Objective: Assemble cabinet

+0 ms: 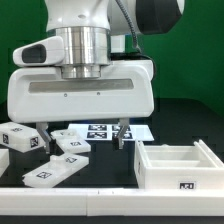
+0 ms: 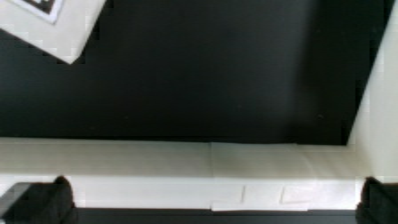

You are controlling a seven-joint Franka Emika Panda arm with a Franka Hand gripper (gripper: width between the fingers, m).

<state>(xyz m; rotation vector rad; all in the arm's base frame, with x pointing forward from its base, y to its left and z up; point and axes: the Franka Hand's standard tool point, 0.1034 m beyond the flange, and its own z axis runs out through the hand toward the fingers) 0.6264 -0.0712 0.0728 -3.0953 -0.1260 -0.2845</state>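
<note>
The cabinet box (image 1: 176, 165) is a white open-topped box with a tag on its front, standing at the exterior view's lower right. Loose white tagged panels lie on the black table at the exterior view's left: one at the far left (image 1: 17, 138), one nearer the middle (image 1: 70, 143) and one in front (image 1: 54, 171). My gripper (image 1: 83, 136) hangs over the table between the panels and the box, its jaws wide apart and empty. In the wrist view my gripper (image 2: 210, 205) shows only dark fingertips (image 2: 36, 204) at the picture's edges, with nothing between them.
The marker board (image 1: 105, 130) lies flat behind the gripper; a loose panel's corner shows in the wrist view (image 2: 45, 25). A white rail (image 1: 60, 196) runs along the table's front edge and crosses the wrist view as a white strip (image 2: 160, 165).
</note>
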